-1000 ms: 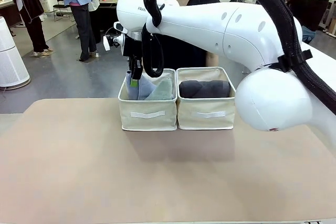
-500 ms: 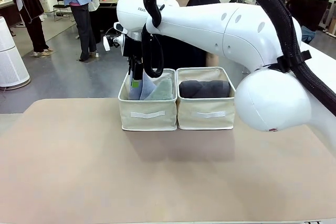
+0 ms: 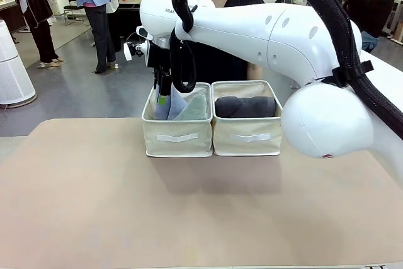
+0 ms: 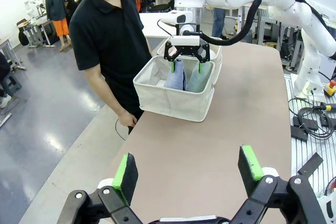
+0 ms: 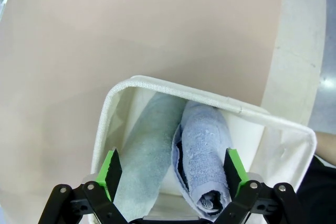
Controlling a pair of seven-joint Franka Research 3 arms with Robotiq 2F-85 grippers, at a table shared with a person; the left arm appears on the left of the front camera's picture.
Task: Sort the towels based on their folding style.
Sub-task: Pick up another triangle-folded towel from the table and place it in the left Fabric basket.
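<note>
In the front view my right arm reaches across to the left cream bin (image 3: 177, 137), and my right gripper (image 3: 162, 96) hangs open just above it. Below its fingers, inside that bin, a periwinkle blue towel (image 3: 174, 105) leans against a light teal towel (image 3: 196, 109). From the right wrist, the blue towel (image 5: 202, 148) and teal towel (image 5: 146, 148) lie side by side between the spread green pads (image 5: 111, 167), touching neither. A dark grey rolled towel (image 3: 245, 106) lies in the right bin (image 3: 247, 137). My left gripper (image 4: 188, 166) is open and empty above the near table.
A person in a black polo (image 4: 107, 40) stands at the far table edge behind the bins, one hand (image 4: 127, 120) resting on the table's rim. The tan table top (image 3: 189, 206) stretches wide in front of the bins. Other people stand far off in the room.
My right gripper has opened and let go of the blue towel, which has sunk a little and now leans on the teal one in the left bin.
</note>
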